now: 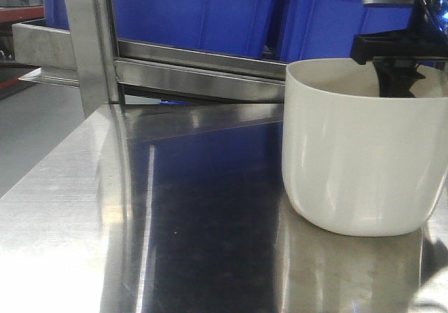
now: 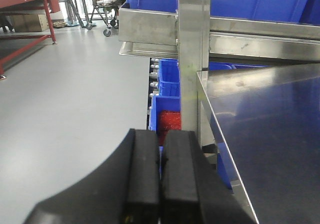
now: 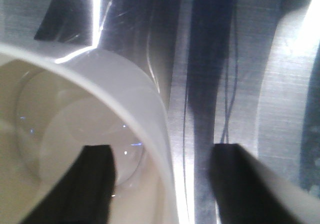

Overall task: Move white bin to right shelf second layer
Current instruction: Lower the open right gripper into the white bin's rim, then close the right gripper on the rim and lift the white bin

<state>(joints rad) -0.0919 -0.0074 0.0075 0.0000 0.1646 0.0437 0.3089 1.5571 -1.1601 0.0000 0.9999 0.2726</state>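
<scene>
You have 1 white bin (image 1: pixel 357 152), upright on the steel table (image 1: pixel 175 243), right side, in front of a rack (image 1: pixel 196 75) of blue crates (image 1: pixel 210 8).
Right gripper (image 3: pixel 164 184): spread wide, 1 finger inside the rim, 1 outside, touching neither side.
Left gripper (image 2: pixel 161 179): 2 pads pressed together, empty, beside the table's edge.

SITE: looked like a warehouse or factory floor | SIGNS: blue crates (image 1: pixel 210 8) sat stacked on a stainless steel rack (image 2: pixel 195 43) | polished steel table (image 1: pixel 140 222) | wide bare grey floor (image 2: pixel 65 93) | red workbench (image 2: pixel 25 3), wheeled cart (image 2: pixel 105 3) and cardboard boxes (image 2: pixel 30 22) stood at the back
</scene>
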